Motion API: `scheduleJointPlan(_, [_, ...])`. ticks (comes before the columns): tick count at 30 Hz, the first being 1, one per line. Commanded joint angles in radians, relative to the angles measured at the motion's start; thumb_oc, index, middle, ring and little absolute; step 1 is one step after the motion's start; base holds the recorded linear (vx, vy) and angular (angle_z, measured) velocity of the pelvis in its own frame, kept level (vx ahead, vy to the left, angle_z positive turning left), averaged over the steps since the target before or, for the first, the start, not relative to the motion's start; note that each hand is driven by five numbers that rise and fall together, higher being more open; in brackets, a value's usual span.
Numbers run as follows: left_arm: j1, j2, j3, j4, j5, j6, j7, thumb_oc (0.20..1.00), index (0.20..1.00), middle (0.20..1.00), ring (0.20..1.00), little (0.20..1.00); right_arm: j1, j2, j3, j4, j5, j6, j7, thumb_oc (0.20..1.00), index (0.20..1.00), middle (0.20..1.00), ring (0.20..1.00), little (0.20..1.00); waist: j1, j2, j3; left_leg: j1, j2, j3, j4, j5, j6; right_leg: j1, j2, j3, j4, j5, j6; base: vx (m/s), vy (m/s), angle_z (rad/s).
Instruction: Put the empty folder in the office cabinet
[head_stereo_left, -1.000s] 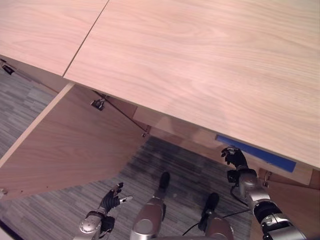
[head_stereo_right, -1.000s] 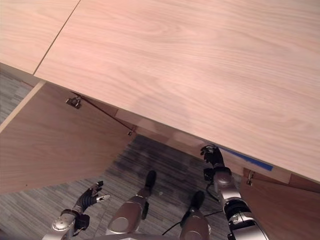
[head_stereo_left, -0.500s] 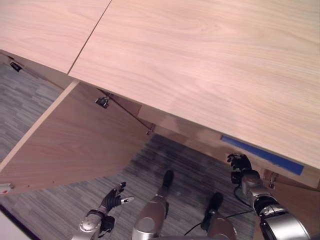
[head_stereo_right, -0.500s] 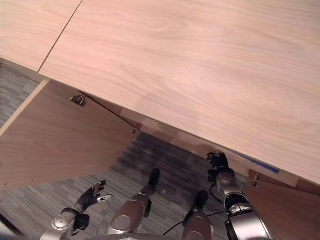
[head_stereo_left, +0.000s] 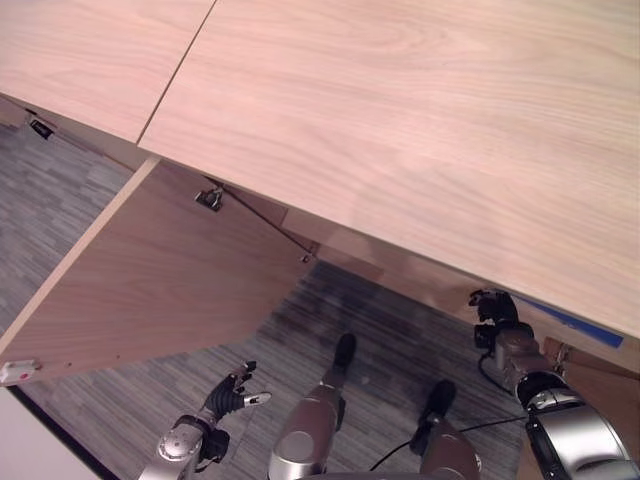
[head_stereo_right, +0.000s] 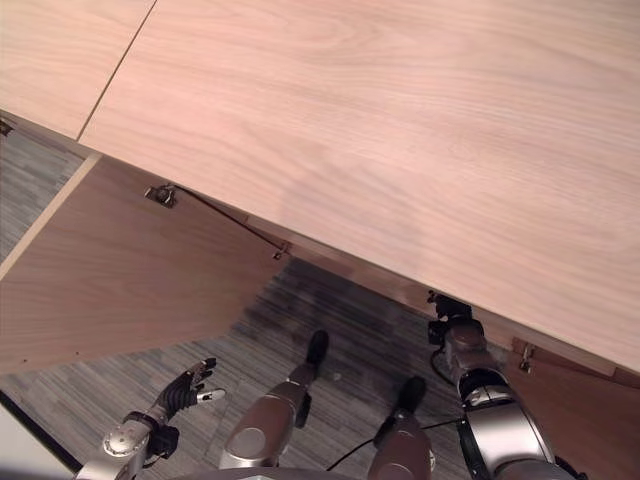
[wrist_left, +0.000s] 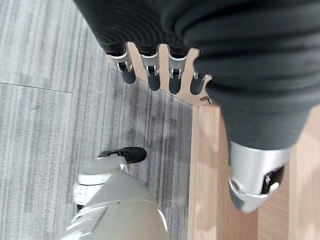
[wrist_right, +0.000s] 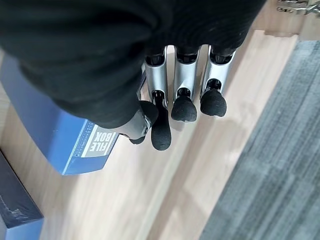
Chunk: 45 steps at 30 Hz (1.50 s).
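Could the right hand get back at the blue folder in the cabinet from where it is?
Probably yes. The right hand hangs right beside the blue folder on the cabinet shelf, fingers relaxed and empty, with nothing between them.

Soft even light; dim underneath

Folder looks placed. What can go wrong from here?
1. The right hand hangs nearly closed with its thumb right beside the end of the blue folder; pulling back could snag it and drag it off the shelf.
2. That hand sits just under the cabinet top; lifting it early may knock the edge.
3. The left door stands wide open near the idle, open left hand; a turn could bump it.
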<state>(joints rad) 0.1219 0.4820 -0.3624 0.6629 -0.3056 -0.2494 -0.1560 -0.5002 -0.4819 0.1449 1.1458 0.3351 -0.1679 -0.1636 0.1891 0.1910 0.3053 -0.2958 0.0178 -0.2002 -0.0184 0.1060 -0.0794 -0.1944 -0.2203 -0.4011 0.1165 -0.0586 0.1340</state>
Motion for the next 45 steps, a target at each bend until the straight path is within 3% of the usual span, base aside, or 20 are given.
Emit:
scheduleJointPlan(1, [0.002,0.047,-0.051,-0.021,-0.008,-0.022,-0.012,1.000,1.000,1.000,1.000,1.000,-0.004,-0.058,-0.016,0.033,0.050,-0.002,-0.022,0.200,0.200,0.200,0.200,0.200,0.033,-0.002,-0.014,-0.004,0.005,-0.068,0.020,-0.096,-0.022,-0.072,-0.058,0.057,0.153,-0.053,0.035,0.00,0.000,0.00])
scheduleJointPlan(25, [-0.003,0.127,-0.123,-0.165,-0.061,-0.011,-0.068,1.000,1.000,1.000,1.000,1.000,-0.231,-0.357,-0.090,0.193,0.181,0.013,-0.040,0.200,0.200,0.200,0.200,0.200,0.066,0.067,-0.004,-0.046,-0.013,-0.080,0.007,-0.080,-0.027,-0.131,-0.079,0.054,0.189,-0.066,0.040,0.00,0.001,0.02])
scheduleJointPlan(29, [0.002,0.131,-0.122,-0.169,-0.069,-0.008,-0.075,1.000,1.000,1.000,1.000,1.000,-0.243,-0.400,-0.102,0.204,0.209,0.013,-0.037,0.200,0.200,0.200,0.200,0.200,0.064,0.070,-0.006,-0.044,-0.011,-0.075,0.003,-0.080,-0.029,-0.138,-0.081,0.057,0.192,-0.066,0.043,0.00,-0.001,0.01])
scheduleJointPlan(38, [0.009,0.134,-0.120,-0.152,-0.067,-0.006,-0.071,1.000,1.000,1.000,1.000,1.000,-0.271,-0.406,-0.085,0.220,0.212,0.015,-0.041,0.200,0.200,0.200,0.200,0.200,0.056,0.061,-0.016,-0.037,-0.009,-0.069,0.005,-0.086,-0.026,-0.137,-0.078,0.068,0.193,-0.066,0.041,0.01,-0.005,-0.01])
scheduleJointPlan(45, [0.015,0.158,-0.095,-0.149,-0.076,-0.008,-0.067,1.000,1.000,1.000,1.000,1.000,-0.300,-0.518,-0.126,0.243,0.268,0.015,-0.054,0.200,0.200,0.200,0.200,0.200,0.038,0.030,-0.031,-0.025,-0.007,-0.071,0.000,-0.091,-0.029,-0.116,-0.073,0.064,0.181,-0.065,0.041,0.01,-0.008,0.02])
